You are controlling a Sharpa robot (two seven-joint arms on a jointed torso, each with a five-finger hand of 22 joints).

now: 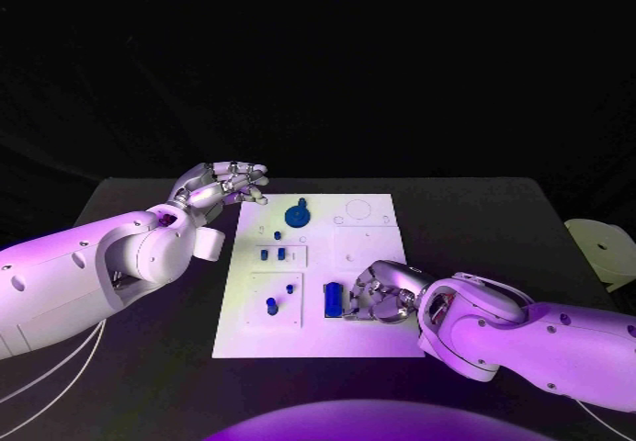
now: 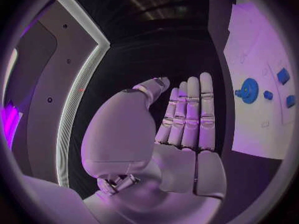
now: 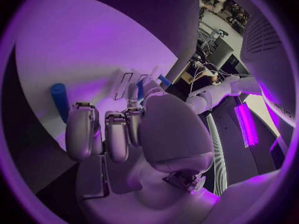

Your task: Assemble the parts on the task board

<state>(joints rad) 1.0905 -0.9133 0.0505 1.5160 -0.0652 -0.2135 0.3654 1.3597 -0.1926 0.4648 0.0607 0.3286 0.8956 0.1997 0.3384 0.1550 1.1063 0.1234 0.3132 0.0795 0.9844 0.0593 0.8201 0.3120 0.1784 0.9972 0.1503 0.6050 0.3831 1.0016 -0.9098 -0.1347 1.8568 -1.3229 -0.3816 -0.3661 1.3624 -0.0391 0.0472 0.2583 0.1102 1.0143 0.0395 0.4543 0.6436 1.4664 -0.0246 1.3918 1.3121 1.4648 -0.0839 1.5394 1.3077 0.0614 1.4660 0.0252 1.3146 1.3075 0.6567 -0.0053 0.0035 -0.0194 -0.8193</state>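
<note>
**White board, blue bits, two hands parked at opposite corners**

White task board (image 1: 357,276) sat in the middle of the black table (image 1: 504,220), long side running away from the robot. Most of the blue parts were lined up along the board's left half: a round gear-looking piece (image 1: 299,216) near the far end, a couple of small blocks (image 1: 273,254) below that, and two more small pieces (image 1: 278,299) in a recess closer to the robot. One larger blue cylinder lay near the middle of the near half.

The left hand (image 1: 222,188) was off the board, just past its far-left corner, over the table. In the left wrist view its fingers (image 2: 190,117) were straight and pressed side by side, palm flat, nothing in it. The gear (image 2: 248,90) showed off to the side there, well apart from the hand.

The right hand (image 1: 378,292) was down over the near part of the board, right beside the large cylinder. Its fingers (image 3: 106,129) were curled in; honestly couldn't tell whether they were actually holding anything or just touching the board. The right wrist view showed a blue cylinder-ish part (image 3: 60,101) lying on the board beyond the fingertips.
</note>
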